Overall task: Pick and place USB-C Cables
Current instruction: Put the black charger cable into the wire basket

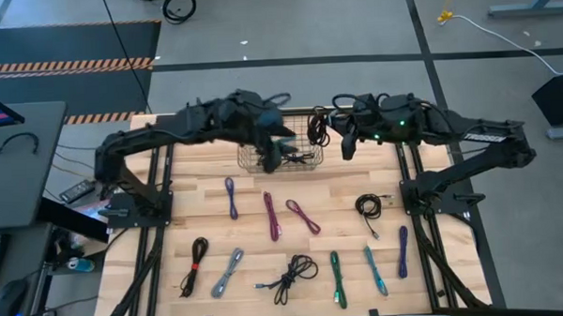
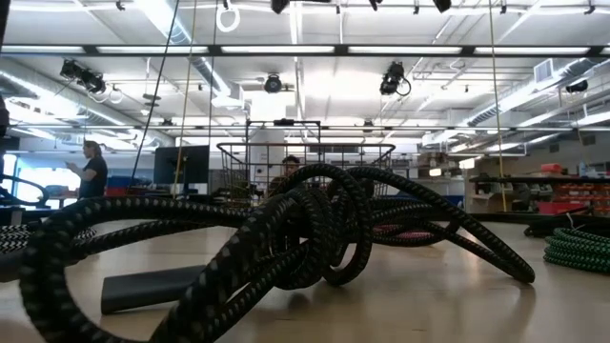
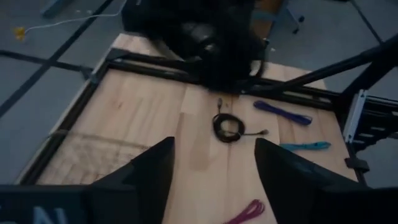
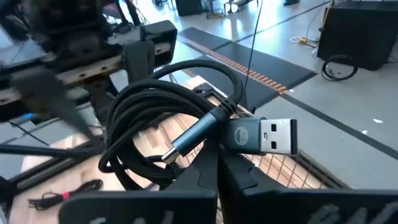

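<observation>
My right gripper (image 4: 217, 177) is shut on a coiled black USB-C cable (image 4: 155, 118), held in the air beside the right end of a wire basket (image 1: 279, 153) at the table's far side. In the high view this cable (image 1: 318, 130) hangs by the right gripper (image 1: 333, 130). My left gripper (image 3: 214, 168) is open with nothing between its fingers; it hovers over the basket (image 1: 274, 147). A black cable (image 1: 302, 159) lies inside the basket. Several bundled cables lie on the table, among them a black coil (image 1: 368, 207) and a magenta one (image 1: 271, 216). My right gripper pinches the black cable bundle between its two fingers at the strands next to the plugs (image 4: 186, 158). The loops (image 4: 134, 112) and the silver USB-A plug (image 4: 273, 135) stick out past the fingertips. The bundle is lifted clear of table and basket.
Near half of the table: purple (image 1: 231, 197), magenta (image 1: 303, 216), purple (image 1: 402, 250), teal (image 1: 375, 269), green (image 1: 336, 278), black (image 1: 295, 276), grey (image 1: 226, 272) and black (image 1: 195, 264) cables. A black cable (image 2: 305, 238) fills the low view. People stand beyond the table.
</observation>
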Robot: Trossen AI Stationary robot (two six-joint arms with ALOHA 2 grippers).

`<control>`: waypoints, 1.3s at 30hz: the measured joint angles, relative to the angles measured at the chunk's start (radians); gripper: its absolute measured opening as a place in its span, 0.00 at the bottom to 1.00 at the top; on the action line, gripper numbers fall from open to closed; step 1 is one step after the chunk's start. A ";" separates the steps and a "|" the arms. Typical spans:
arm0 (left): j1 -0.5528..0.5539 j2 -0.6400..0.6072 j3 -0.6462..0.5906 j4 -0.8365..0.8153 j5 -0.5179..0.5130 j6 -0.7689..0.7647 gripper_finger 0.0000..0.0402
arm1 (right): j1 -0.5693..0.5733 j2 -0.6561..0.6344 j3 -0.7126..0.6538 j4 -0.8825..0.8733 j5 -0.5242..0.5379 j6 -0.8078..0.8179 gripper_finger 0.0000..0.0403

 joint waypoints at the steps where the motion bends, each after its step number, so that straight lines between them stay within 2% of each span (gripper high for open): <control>1: -0.007 0.013 0.000 0.022 0.001 0.001 0.60 | 0.000 0.003 0.000 -0.011 0.000 0.000 0.00; 5: -0.031 0.046 0.000 0.124 0.004 0.029 0.66 | 0.000 0.019 -0.004 -0.015 0.000 -0.001 0.00; 9: -0.033 0.050 0.000 0.196 0.004 0.027 0.67 | 0.000 0.033 -0.005 -0.018 0.001 -0.001 0.00; 25: 0.042 0.101 0.001 0.180 -0.062 -0.034 0.65 | 0.004 0.050 -0.005 0.034 -0.001 -0.020 0.00; 28: 0.044 0.102 0.000 0.180 -0.064 -0.046 0.58 | 0.004 0.050 -0.005 0.042 -0.003 -0.023 0.00; 30: 0.043 0.100 0.000 0.184 -0.063 -0.047 0.49 | 0.004 0.050 -0.005 0.042 -0.003 -0.024 0.00; 37: 0.053 0.100 0.000 0.153 -0.061 -0.034 0.07 | 0.004 0.050 -0.005 0.042 -0.004 -0.026 0.00; 39: 0.054 0.100 0.000 0.146 -0.061 -0.027 0.03 | 0.004 0.050 -0.005 0.042 -0.004 -0.027 0.00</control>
